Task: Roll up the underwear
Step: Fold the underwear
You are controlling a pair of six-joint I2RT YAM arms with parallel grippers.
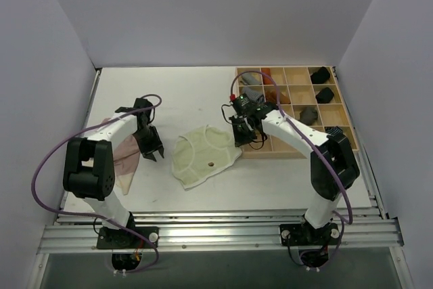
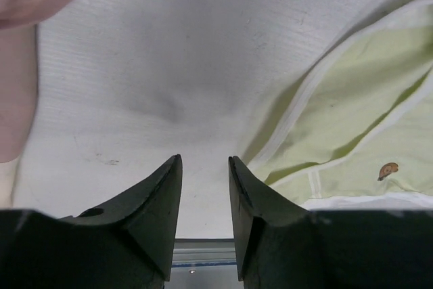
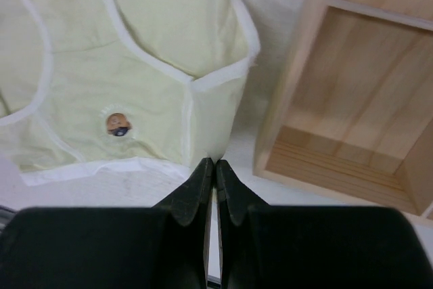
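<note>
1. Plainly, the left gripper (image 2: 204, 160) stands partly open. A moderate gap shows between its two fingers, with only bare worktop (image 1: 176, 93) in it, and it holds nothing.
2. It hangs toward the left side of the worktop, between the two garments. The pink briefs (image 1: 127, 157) lie to its left, partly under the left arm, and the yellow-green briefs (image 1: 203, 157) lie just to its right.
3. The right gripper (image 3: 214, 164) has its jaws pressed together, tip against tip.
4. Those tips sit right at the white-trimmed right edge of the yellow-green briefs. Whether any cloth is pinched between them cannot be told.
5. The yellow-green briefs lie spread flat and unrolled near the middle of the worktop, with a small round print (image 3: 118, 124) facing up.
6. The pink briefs are also unrolled, close to the left edge of the worktop.
7. A wooden compartment tray (image 3: 298, 79) fills the far right corner. Its near left corner is just beside the right gripper.
</note>
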